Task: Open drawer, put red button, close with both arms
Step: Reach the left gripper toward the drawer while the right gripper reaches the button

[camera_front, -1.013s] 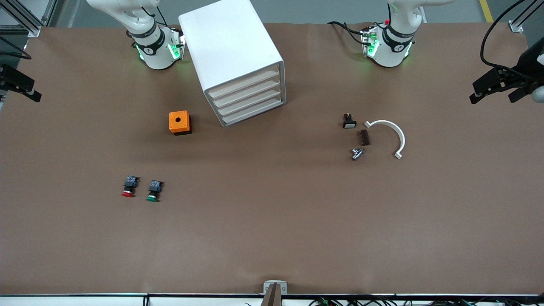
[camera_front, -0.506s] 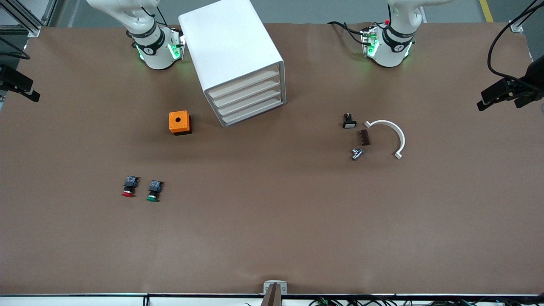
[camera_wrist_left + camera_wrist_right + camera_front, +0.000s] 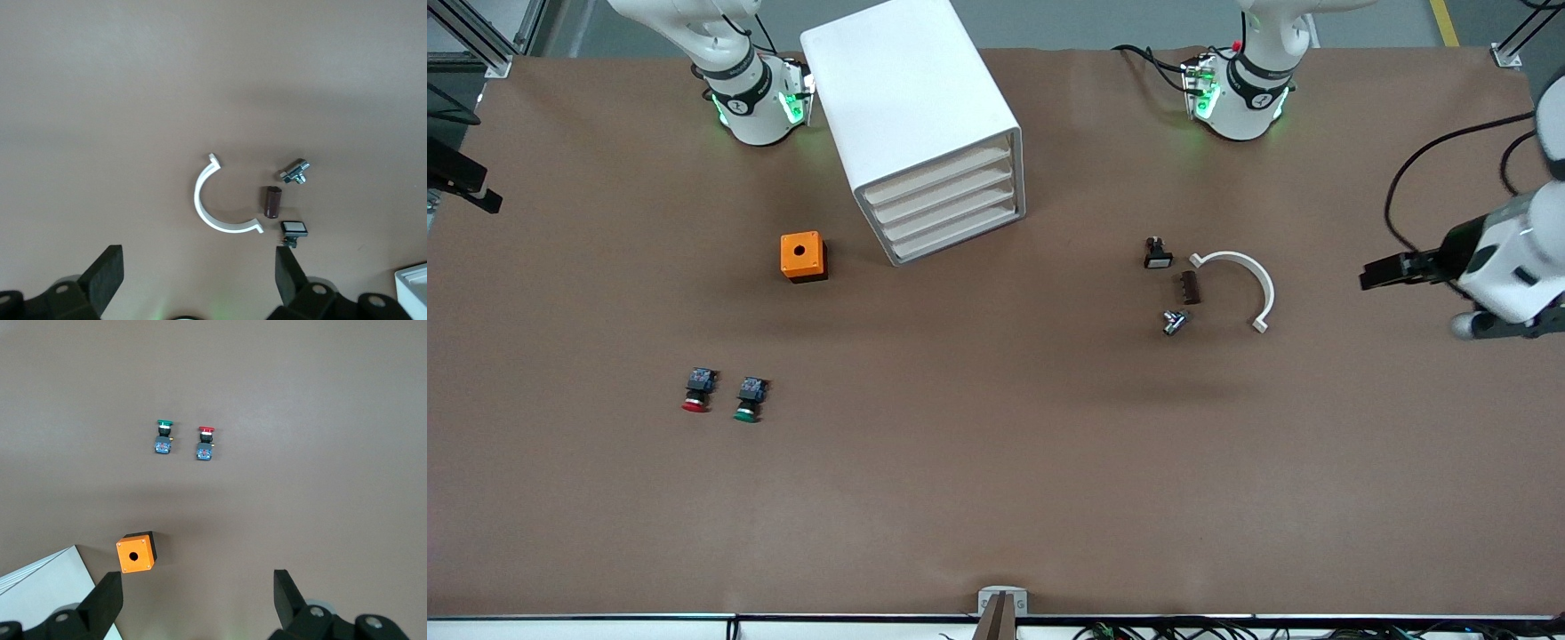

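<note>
Low in the left part of the front view, the red button (image 3: pixel 696 391) lies on the bare brown table (image 3: pixel 996 498), cap toward the camera, with the green-capped button (image 3: pixel 749 399) just beside it on the side toward the middle of the table; the two are apart. Nothing lies over or against either one. Higher in the frame, the orange box (image 3: pixel 803 257) with a round hole in its top sits between the buttons and the cabinet (image 3: pixel 911 116), which stands at upper centre, turned at an angle. Its four cream fronts all sit flush, and the top drawer (image 3: pixel 936 172) is closed, with clear table in front of it.

Right of centre sits a small cluster: a black switch with a white face (image 3: pixel 1157 253), a dark brown block (image 3: pixel 1190 287), a small metal fitting (image 3: pixel 1173 322) and a white half-ring clip (image 3: pixel 1243 284), all near one another, well apart from the cabinet.

The left hand (image 3: pixel 199 275) is at the right edge of the front view, over the table toward the left arm's end; its wrist view shows the fingers (image 3: pixel 105 274) spread wide and empty above the cluster. The right hand (image 3: pixel 198 600) shows at the left edge of the front view; its fingers (image 3: pixel 107 601) are also spread and empty, over the table with the orange box and both buttons in its wrist view.
</note>
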Controlling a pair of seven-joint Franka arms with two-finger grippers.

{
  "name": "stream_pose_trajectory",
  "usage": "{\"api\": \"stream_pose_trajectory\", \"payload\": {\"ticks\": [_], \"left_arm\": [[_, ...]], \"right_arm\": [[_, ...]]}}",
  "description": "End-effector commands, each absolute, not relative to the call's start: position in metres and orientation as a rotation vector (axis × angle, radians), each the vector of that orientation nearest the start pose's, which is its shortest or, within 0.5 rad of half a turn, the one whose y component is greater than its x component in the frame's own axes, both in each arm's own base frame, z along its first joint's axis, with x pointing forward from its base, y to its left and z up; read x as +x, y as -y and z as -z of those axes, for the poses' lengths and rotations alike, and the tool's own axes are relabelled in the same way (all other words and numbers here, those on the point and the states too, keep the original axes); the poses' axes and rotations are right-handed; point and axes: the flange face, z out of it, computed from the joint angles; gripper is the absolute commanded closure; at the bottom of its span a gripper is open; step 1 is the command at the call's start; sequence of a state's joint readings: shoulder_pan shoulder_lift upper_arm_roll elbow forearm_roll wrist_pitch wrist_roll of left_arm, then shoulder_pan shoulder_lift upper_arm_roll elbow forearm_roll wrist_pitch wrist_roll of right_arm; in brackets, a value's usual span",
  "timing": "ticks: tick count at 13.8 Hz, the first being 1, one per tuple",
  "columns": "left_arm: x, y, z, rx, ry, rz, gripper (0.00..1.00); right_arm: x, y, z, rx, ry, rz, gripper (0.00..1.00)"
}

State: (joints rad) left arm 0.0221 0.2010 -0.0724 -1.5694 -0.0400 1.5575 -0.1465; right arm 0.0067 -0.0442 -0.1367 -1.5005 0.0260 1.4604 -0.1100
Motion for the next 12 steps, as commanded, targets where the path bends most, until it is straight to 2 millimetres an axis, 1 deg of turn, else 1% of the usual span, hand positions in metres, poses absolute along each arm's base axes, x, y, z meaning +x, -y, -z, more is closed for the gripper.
{"api": "stream_pose_trajectory", "payload": {"ticks": [1,2,3,4,5,6,7,8,9,10,11,12], "left_arm": [[0.605,0.074,-0.497,-3.119,0.245,-0.381,0.00],[0.606,0.082,-0.492,-3.104,0.309,-0.392,0.00],[0.604,0.105,-0.487,-3.104,0.334,-0.412,0.00],[0.604,0.123,-0.478,-3.113,0.385,-0.452,0.00],[0.610,0.132,-0.478,-3.139,0.476,-0.477,0.00],[0.616,0.149,-0.470,-3.156,0.564,-0.541,0.00],[0.618,0.162,-0.466,-3.166,0.645,-0.595,0.00],[0.619,0.179,-0.461,-3.167,0.728,-0.652,0.00],[0.618,0.198,-0.455,-3.151,0.795,-0.713,0.00],[0.617,0.213,-0.445,-3.106,0.923,-0.815,0.00],[0.617,0.232,-0.431,-3.028,1.090,-0.932,0.00],[0.616,0.253,-0.413,-2.898,1.274,-1.051,0.00]], "right_arm": [[0.527,0.070,-0.671,-3.116,-0.027,0.007,0.00],[0.529,0.073,-0.668,-3.117,-0.027,0.005,0.00],[0.541,0.074,-0.653,-3.119,-0.026,-0.017,0.00],[0.551,0.075,-0.641,-3.124,-0.027,-0.030,0.00],[0.559,0.078,-0.627,-3.132,-0.033,-0.060,0.00],[0.564,0.081,-0.618,-3.163,-0.033,-0.085,0.00],[0.577,0.085,-0.599,-3.196,-0.037,-0.109,0.00],[0.591,0.089,-0.571,-3.206,-0.035,-0.169,0.00],[0.598,0.101,-0.549,-3.200,-0.067,-0.221,0.00],[0.604,0.118,-0.527,-3.187,-0.111,-0.259,0.00],[0.615,0.125,-0.505,-3.187,-0.124,-0.265,0.00],[0.621,0.128,-0.500,-3.192,-0.130,-0.222,0.00]]}}
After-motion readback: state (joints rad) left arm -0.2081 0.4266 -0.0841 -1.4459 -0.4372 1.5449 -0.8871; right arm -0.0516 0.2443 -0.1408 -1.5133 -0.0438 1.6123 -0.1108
